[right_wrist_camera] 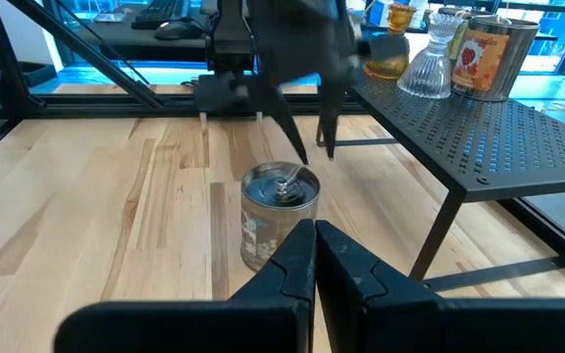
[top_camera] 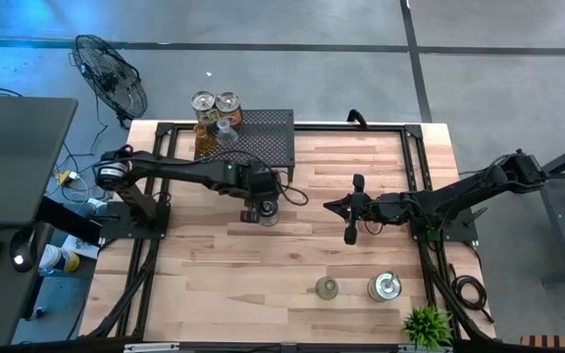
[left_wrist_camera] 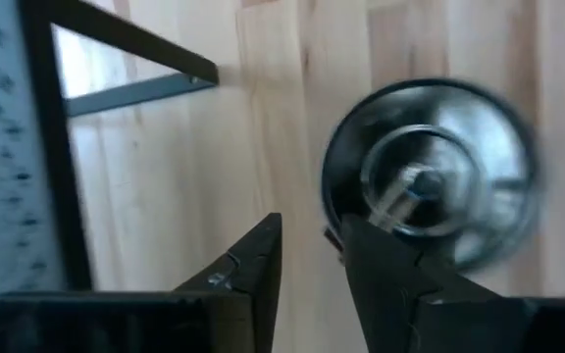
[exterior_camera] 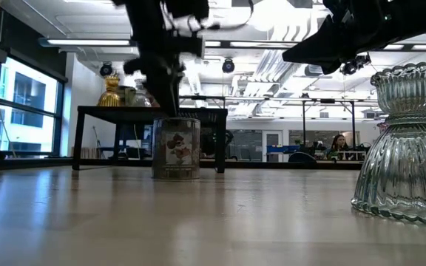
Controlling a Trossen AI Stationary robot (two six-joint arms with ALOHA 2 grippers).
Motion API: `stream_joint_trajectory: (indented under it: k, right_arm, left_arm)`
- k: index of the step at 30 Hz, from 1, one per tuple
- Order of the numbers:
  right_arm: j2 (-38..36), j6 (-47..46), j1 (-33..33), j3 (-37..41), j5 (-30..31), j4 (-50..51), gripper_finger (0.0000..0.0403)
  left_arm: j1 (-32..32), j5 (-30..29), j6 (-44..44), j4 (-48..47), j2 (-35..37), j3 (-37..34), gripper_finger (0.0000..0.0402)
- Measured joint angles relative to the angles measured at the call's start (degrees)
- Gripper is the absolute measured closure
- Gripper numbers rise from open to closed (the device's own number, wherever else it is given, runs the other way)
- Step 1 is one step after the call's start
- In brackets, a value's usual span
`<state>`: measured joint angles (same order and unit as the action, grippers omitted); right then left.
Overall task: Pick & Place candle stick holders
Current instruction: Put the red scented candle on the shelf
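The left gripper (top_camera: 264,210) hangs directly above a silver tin candle holder (top_camera: 268,212) standing upright on the wooden table (top_camera: 214,265), just in front of the black perforated rack (top_camera: 268,137). Its two fingers (right_wrist_camera: 292,137) are parted and clear of the tin's rim, so the holder stands released rather than gripped. Seen from the table's level, the printed tin (exterior_camera: 176,148) sits alone on the boards with the dark arm rising straight up from it. From the left wrist, its round shiny top (left_wrist_camera: 430,176) lies just beyond the spread fingers (left_wrist_camera: 248,270).

On the rack's far left corner stand more holders: two tins with round silver tops (top_camera: 215,103), an amber glass one (top_camera: 204,132) and a clear glass one (top_camera: 226,132), crowded close together.

The right gripper (top_camera: 350,233) waits near the table's middle, well right of the tin, its fingers (right_wrist_camera: 312,260) clenched together on nothing and pointing toward the tin (right_wrist_camera: 279,211).

Near the front right of the table stand an olive glass holder (top_camera: 328,287) and another silver-topped holder (top_camera: 385,286), side by side but apart. A small green plant (top_camera: 428,326) sits at the front right corner. A ribbed clear glass holder (exterior_camera: 404,144) looms close to the low camera.
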<state>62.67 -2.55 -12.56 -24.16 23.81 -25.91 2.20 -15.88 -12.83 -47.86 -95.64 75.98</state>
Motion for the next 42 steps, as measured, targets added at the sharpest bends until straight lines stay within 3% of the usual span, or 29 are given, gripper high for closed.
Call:
stream_joint_trajectory:
  k: [6, 11, 17, 22, 31, 36, 42]
  right_arm:
    - [0.0, 0.0, 0.0, 0.0, 0.0, 0.0, 0.0402]
    - [0.0, 0.0, 0.0, 0.0, -0.2, 0.0, 0.0402]
    - [0.0, -0.1, 0.0, 0.0, -0.2, 0.0, 0.0402]
    - [0.0, -0.1, 0.0, 0.0, -0.2, 0.0, 0.0402]
    - [0.0, 0.0, 0.0, 0.0, -0.2, 0.3, 0.0402]
    - [0.0, 0.0, 0.0, 0.0, -0.2, 0.4, 0.0402]
    - [0.0, 0.0, 0.0, 0.0, -0.2, 0.4, 0.0402]
  left_arm:
    - [-5.5, -2.3, 4.0, -9.0, 0.1, 9.4, 0.0291]
    - [-10.5, 5.0, 16.3, -5.3, -0.1, 10.6, 0.0297]
    - [-14.0, 2.9, 27.3, -2.8, -4.6, 10.4, 0.0341]
    - [-13.5, 2.0, 27.2, -2.5, -7.7, 10.5, 0.0331]
    - [-10.6, -1.8, 26.0, -3.3, -8.4, 10.6, 0.024]
    - [-9.2, -2.5, 26.7, -2.3, -8.4, 7.5, 0.0244]
    - [-8.9, -2.2, 27.0, 2.7, -8.2, 2.7, 0.0278]
